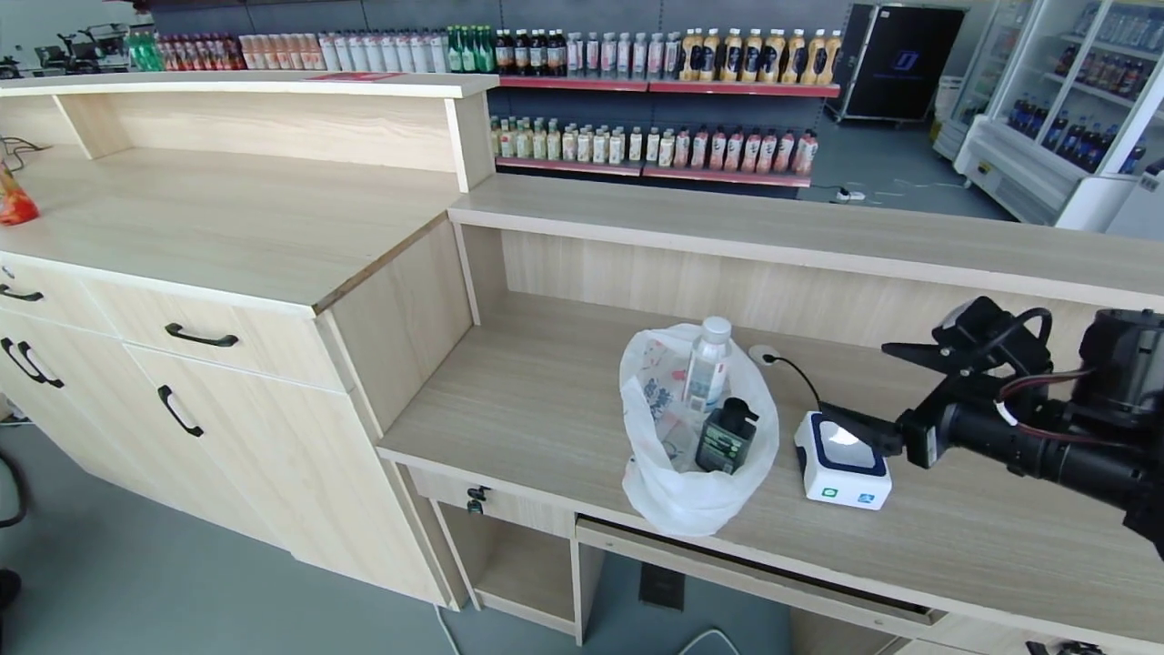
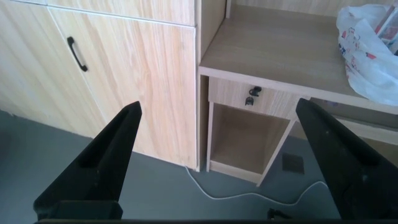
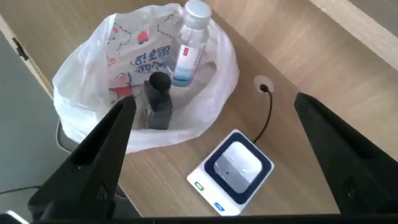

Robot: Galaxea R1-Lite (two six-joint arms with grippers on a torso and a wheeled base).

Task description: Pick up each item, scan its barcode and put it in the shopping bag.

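Observation:
A white plastic shopping bag (image 1: 682, 498) stands open on the lower wooden desk (image 1: 546, 400). Inside it are an upright clear water bottle (image 1: 709, 364) with a white cap and a dark pump bottle (image 1: 726, 437). My right gripper (image 1: 855, 377) hangs open and empty above the white barcode scanner (image 1: 841, 462), just right of the bag. Its wrist view looks down on the bag (image 3: 74, 93), water bottle (image 3: 189, 43), dark bottle (image 3: 158, 102) and scanner (image 3: 233, 168) between the spread fingers of the gripper (image 3: 217, 155). My left gripper (image 2: 217, 162) is open and empty, low beside the desk, with the bag (image 2: 367, 56) far off.
A black cable (image 1: 791, 368) runs from the scanner to a hole in the desk. A taller counter (image 1: 227, 227) with drawers and cabinet doors stands to the left, with a red packet (image 1: 14, 205) on it. Shelves of drinks (image 1: 637, 55) line the back wall.

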